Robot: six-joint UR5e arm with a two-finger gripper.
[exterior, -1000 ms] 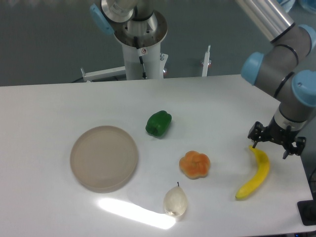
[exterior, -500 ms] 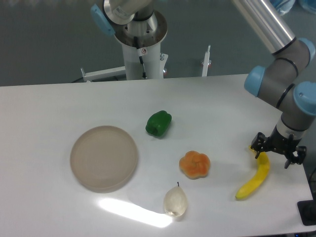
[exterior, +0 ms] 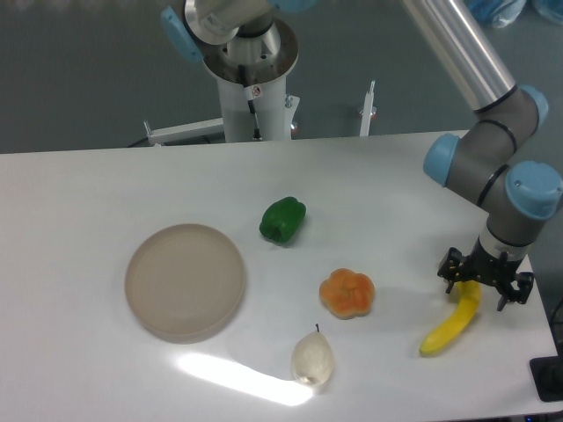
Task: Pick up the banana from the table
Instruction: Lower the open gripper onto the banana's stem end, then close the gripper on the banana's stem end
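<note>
The yellow banana (exterior: 449,327) lies on the white table (exterior: 88,193) near its right front edge, slanting from lower left to upper right. My gripper (exterior: 482,287) is lowered over the banana's upper end. Its two black fingers stand apart, one on each side of the fruit, and clear gaps show beside the banana. The gripper is open. It hides the banana's upper tip.
An orange lobed fruit (exterior: 347,293) sits left of the banana. A pale translucent pear (exterior: 312,360) is near the front, a green pepper (exterior: 282,220) in the middle, a round beige plate (exterior: 185,281) at left. The table's right edge is close beside the gripper.
The gripper has come down and shifted slightly toward the front, from just above the banana's upper tip to straddling its upper end. The banana has not moved.
</note>
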